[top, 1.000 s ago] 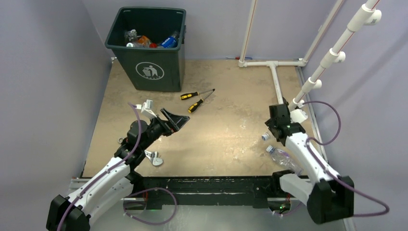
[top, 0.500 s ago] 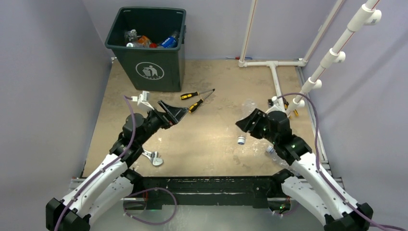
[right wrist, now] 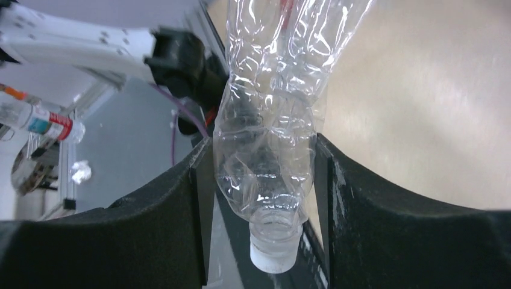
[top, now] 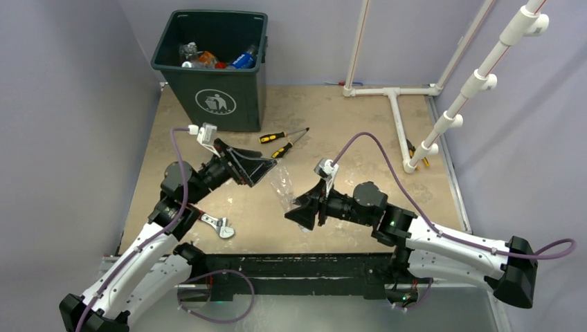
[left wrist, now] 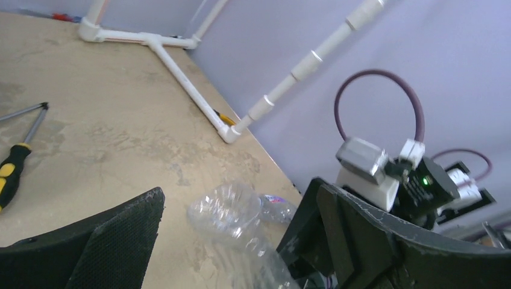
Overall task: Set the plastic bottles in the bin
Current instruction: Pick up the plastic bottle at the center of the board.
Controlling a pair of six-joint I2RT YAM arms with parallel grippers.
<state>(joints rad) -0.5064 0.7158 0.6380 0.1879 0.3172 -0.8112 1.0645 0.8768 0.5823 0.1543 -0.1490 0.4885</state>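
My right gripper (top: 299,206) (right wrist: 262,158) is shut on a crumpled clear plastic bottle (top: 282,189) (right wrist: 269,114), gripping its shoulder, with the white cap (right wrist: 274,250) pointing back toward the wrist. It holds the bottle above the middle of the table. My left gripper (top: 266,173) (left wrist: 238,191) stands open just left of it, and the bottle's base (left wrist: 232,211) shows between the wide jaws without touching them. Another labelled bottle (left wrist: 278,207) lies on the table beyond. The dark green bin (top: 223,102) stands at the back left with several bottles (top: 214,58) inside.
Two yellow-and-black screwdrivers (top: 283,135) (left wrist: 11,173) lie in front of the bin. A wrench (top: 220,227) lies beside the left arm. White pipes (top: 395,97) (left wrist: 181,66) run along the back right, with a pair of pliers next to them.
My right arm has swung from the table's right edge to the middle, carrying the clear bottle. My left gripper has risen and stayed open.
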